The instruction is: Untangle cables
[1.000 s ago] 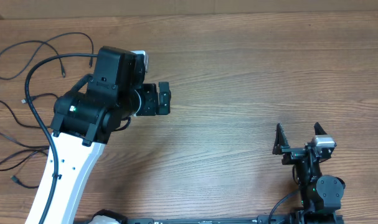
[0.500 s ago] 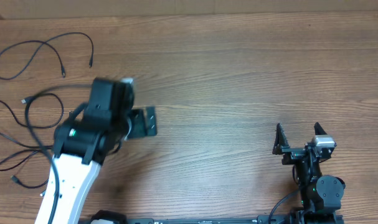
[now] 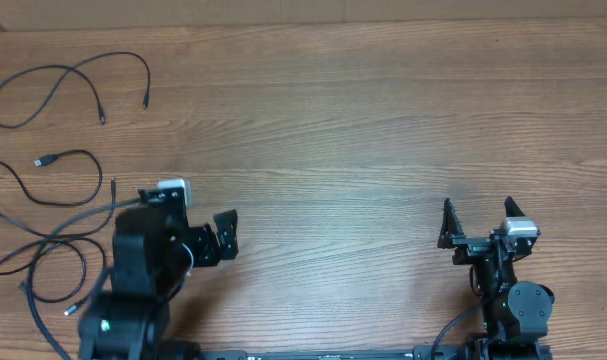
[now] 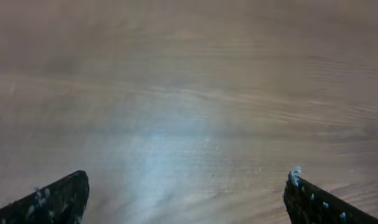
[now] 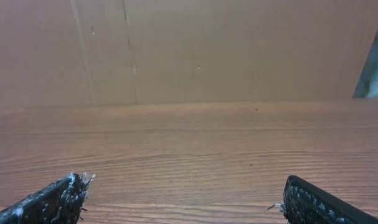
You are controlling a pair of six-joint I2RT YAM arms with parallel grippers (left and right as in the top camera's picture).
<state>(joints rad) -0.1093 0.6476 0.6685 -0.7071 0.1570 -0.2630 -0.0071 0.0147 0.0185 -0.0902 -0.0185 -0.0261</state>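
Observation:
Several thin black cables lie at the table's left in the overhead view. One cable curves alone at the top left. A second cable with a small plug end loops below it. More cables cross each other at the lower left, partly hidden by my left arm. My left gripper is open to the right of them, over bare wood, with nothing between its fingers. My right gripper is open and empty, low at the near right. Neither wrist view shows a cable.
The wooden table fills the views. A brown cardboard wall stands beyond the table's far edge in the right wrist view. The left arm's own thicker black wiring runs across the lower-left cables.
My left arm has drawn back toward the near edge, uncovering the cables at the left. The gripper stayed open. The right arm has not moved.

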